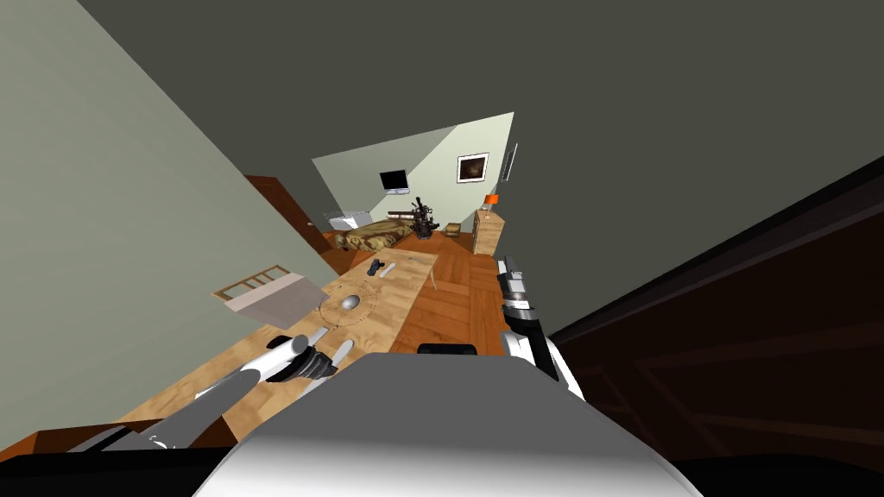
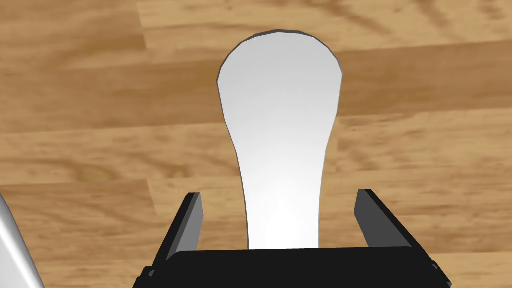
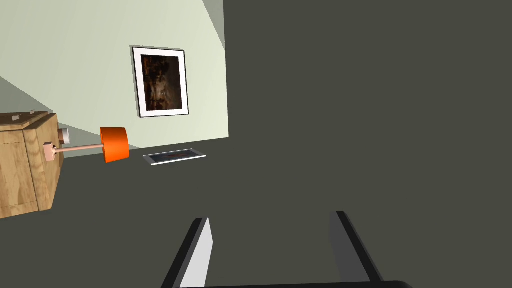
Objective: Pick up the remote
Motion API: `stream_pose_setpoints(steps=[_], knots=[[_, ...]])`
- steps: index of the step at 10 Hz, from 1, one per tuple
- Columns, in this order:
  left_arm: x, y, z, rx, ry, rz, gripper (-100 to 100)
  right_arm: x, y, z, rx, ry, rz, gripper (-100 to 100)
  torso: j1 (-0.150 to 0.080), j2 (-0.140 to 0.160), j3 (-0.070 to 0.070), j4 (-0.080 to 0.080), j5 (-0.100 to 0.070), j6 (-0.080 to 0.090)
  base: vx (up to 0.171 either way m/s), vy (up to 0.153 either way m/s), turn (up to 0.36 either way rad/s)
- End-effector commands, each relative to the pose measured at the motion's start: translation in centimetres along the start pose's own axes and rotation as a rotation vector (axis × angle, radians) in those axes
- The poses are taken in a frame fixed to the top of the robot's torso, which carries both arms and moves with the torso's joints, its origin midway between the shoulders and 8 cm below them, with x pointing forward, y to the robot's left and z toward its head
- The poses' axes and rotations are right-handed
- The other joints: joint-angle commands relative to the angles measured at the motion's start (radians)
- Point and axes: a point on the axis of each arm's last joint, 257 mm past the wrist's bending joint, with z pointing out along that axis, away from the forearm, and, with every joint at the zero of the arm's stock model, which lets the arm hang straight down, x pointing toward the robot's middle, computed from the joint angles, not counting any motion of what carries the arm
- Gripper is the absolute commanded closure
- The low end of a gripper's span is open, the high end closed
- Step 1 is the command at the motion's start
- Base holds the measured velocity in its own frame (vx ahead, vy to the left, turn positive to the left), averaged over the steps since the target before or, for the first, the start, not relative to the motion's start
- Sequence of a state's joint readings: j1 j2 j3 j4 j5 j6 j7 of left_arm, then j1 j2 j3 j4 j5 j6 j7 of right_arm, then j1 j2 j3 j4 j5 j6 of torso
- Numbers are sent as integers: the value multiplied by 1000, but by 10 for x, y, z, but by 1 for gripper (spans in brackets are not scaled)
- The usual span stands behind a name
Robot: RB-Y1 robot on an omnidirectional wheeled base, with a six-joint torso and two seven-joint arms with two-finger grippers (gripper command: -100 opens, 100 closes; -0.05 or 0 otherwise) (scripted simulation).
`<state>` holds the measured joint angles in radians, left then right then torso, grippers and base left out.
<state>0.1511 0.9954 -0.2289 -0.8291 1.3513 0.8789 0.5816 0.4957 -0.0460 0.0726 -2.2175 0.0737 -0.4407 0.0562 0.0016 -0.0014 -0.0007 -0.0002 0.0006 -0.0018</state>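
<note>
The remote (image 2: 280,135) is a plain white, paddle-shaped piece lying flat on the wooden table (image 2: 90,100). Its narrow end runs back between the two fingers of my left gripper (image 2: 280,196) and its broad rounded end points away. The gripper is open, with a gap of table showing on each side between the fingers and the remote. In the head view my left gripper (image 1: 324,355) hangs low over the near end of the table (image 1: 406,302). My right gripper (image 3: 272,220) is open and holds nothing, on the arm (image 1: 515,289) raised at my right.
Farther along the table lie a grey dome (image 1: 350,302) on a round mat, a dark object (image 1: 374,267) and a small white one (image 1: 389,269). A slatted chair (image 1: 268,293) stands at the table's left. A wooden floor (image 1: 457,302) runs along its right.
</note>
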Motion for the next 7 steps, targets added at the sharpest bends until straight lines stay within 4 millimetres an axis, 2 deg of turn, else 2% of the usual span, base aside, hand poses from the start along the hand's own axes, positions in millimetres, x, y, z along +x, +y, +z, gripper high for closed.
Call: stream_pose_setpoints(steps=[1,2,3,7], knots=[[-1,8,11,1,1,5,-100,0,0,0,0,0,0,0,0,0,0,0,0,0,33,35,4],[-1,4,5,0,0,4,-100,0,0,0,0,0,0,0,0,-1,0,0,0,0,15,13,0],[-1,4,6,1,0,5,100,0,0,0,0,0,0,0,-1,0,0,0,0,0,0,0,0],[-1,5,6,-2,0,4,100,0,0,0,0,0,0,0,0,1,0,0,0,0,0,0,0]])
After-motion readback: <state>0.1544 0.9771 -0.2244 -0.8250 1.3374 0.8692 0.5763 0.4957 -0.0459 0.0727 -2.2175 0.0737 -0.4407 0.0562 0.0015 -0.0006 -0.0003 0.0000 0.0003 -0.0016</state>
